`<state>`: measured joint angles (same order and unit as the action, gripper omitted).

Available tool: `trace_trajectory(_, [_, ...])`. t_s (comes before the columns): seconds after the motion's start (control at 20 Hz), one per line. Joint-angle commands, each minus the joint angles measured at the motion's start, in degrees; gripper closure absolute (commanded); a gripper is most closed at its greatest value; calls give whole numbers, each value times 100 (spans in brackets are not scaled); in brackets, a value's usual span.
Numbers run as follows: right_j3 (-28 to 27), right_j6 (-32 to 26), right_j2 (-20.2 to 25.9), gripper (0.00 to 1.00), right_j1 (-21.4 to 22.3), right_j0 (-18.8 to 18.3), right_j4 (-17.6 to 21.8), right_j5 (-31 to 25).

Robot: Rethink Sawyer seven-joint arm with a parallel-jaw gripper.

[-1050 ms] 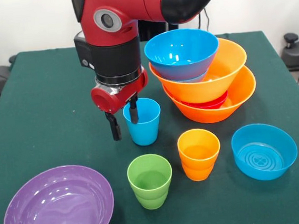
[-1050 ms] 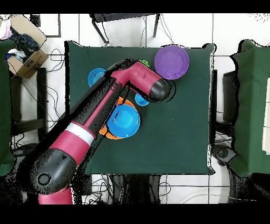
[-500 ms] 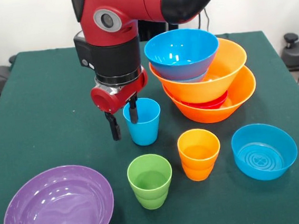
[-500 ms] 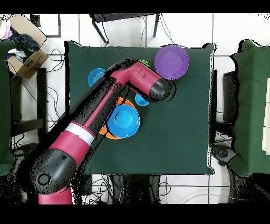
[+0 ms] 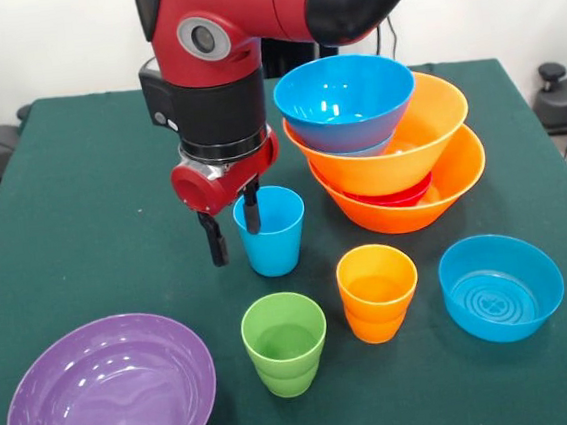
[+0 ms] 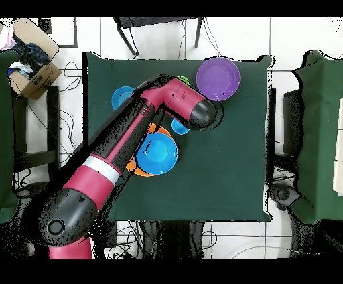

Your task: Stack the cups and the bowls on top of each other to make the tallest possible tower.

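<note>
The blue cup's (image 5: 270,231) rim is straddled by the gripper's (image 5: 233,227) spread-apart fingers; overhead, it is partly hidden.

the bench (image 5: 81,192) is covered in dark green cloth, matt and finely napped, with no shine. the blue cup (image 5: 271,232) touching the claw (image 5: 233,227) is smooth plastic with a soft gloss. the green cup (image 5: 285,343) and orange cup (image 5: 376,291) below the claw look like the same smooth plastic with a duller sheen. the purple bowl (image 5: 111,398) is glossy plastic with bright highlights. the tower (image 5: 388,152) beside the claw is glossy plastic bowls. the claw's fingers (image 5: 215,241) look matt black; the arm shell (image 5: 217,38) above is glossy red and black.
</note>
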<state>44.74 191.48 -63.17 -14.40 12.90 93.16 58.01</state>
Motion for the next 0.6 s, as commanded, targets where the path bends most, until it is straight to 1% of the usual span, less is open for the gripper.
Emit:
trace_trajectory(0.05, [-191, -1020, 797, 0, -68, 16, 79, 384])
trace_trajectory(0.6, [-172, -1009, 804, 0, -53, 39, 102, 444])
